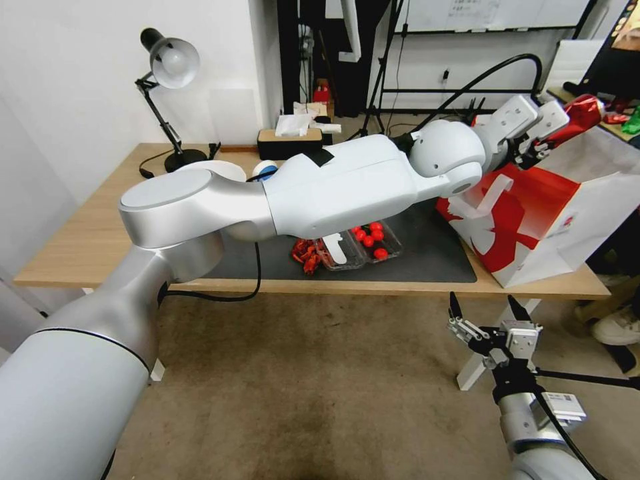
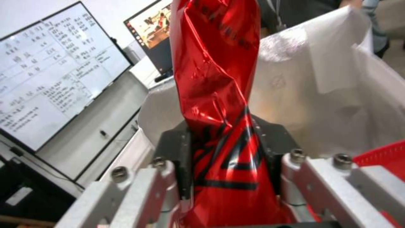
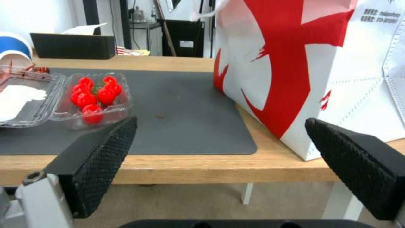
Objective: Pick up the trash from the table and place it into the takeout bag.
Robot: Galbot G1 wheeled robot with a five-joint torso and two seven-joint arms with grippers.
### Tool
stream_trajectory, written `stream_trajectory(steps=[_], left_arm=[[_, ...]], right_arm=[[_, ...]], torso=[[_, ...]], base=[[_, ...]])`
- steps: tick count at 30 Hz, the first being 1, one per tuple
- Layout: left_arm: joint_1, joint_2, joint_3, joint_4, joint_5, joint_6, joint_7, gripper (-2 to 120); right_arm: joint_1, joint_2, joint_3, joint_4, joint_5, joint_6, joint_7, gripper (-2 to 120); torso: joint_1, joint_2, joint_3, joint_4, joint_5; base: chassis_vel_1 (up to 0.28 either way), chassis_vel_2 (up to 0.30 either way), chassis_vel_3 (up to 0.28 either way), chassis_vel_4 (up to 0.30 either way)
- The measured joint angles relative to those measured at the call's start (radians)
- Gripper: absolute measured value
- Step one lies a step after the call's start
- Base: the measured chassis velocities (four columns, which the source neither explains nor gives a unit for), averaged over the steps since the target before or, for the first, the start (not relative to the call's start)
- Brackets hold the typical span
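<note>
We begin at the left of the head view. A black desk lamp with a round metal shade stands on the light-wood counter, whose grain shows bare beside a smooth dark grey rectangular mat. Behind the left arm, a blue paper cup lies near a black tissue box with white tissue at its slot.

On the mat sits a clear hinged plastic tray. One compartment holds round glossy red tomatoes; in the right wrist view the other compartment carries a white label. Crumpled red scraps lie just beside the tray.

At the right end of the counter stands the takeout bag, boxy, of matt paper, red and white, with a white strap handle. In the left wrist view its pale inside opens behind the held item.

The left pincer hovers above the mouth of the bag, clamped on a crumpled red foil packet. The packet is creased, shiny foil with black markings, gripped between two dark pads.

The right pincer hangs in front of the front edge of the counter, spread wide and holding nothing. Its black pads are wedge-shaped with a fine knurled texture.
</note>
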Motion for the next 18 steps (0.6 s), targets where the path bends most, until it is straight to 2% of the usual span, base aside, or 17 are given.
stream_trajectory(steps=[1,5,6,8,9,12,13,16,18], left_arm=[[0.0,0.0,0.0,0.0,0.0,0.0,0.0,34],[-0.011,0.0,0.009,-0.01,0.001,0.007,0.0,53],[-0.011,0.0,0.009,-0.01,0.001,0.007,0.0,53],[-0.018,0.0,0.011,-0.013,0.0,0.009,0.0,63],[-0.018,0.0,0.011,-0.013,0.0,0.009,0.0,63],[-0.024,0.0,0.009,-0.013,-0.001,0.013,-0.006,77],[-0.024,0.0,0.009,-0.013,-0.001,0.013,-0.006,77],[-0.023,0.001,-0.009,-0.02,-0.005,0.023,-0.041,92],[-0.019,0.001,-0.016,-0.025,-0.011,0.026,-0.055,95]], right_arm=[[0.0,0.0,0.0,0.0,0.0,0.0,0.0,100],[0.004,0.002,-0.005,-0.005,0.0,0.0,0.0,100],[0.004,0.002,-0.005,-0.005,0.0,0.0,0.0,100],[0.005,0.003,-0.007,-0.007,0.0,0.0,0.0,100],[0.005,0.003,-0.007,-0.007,0.0,0.0,0.0,100],[0.005,0.003,-0.007,-0.007,0.0,0.0,-0.001,100],[0.005,0.003,-0.007,-0.007,0.0,0.0,-0.001,100],[0.006,0.001,-0.007,-0.007,0.001,0.0,-0.002,100],[0.006,0.001,-0.007,-0.007,0.001,0.0,-0.002,100]], torso=[[0.0,0.0,0.0,0.0,0.0],[0.0,0.0,0.0,0.0,0.0],[0.0,0.0,0.0,0.0,0.0],[0.0,0.0,0.0,0.0,0.0],[0.0,0.0,0.0,0.0,0.0],[0.0,0.0,0.0,-0.0001,0.0001],[0.0,0.0,0.0,-0.0001,0.0001],[0.0,0.0,0.0,0.0,0.0],[0.0,0.0,0.0,0.0,0.0]], base=[[0.0,0.0,0.0,0.0],[0.0,0.0,0.0,0.0],[0.0,0.0,0.0,0.0],[0.0,0.0,0.0,0.0],[0.0,0.0,0.0,0.0],[0.0,0.0,0.0,0.0],[0.0,0.0,0.0,0.0],[0.0,0.0,0.0,0.0],[0.0,0.0,0.0,0.0]])
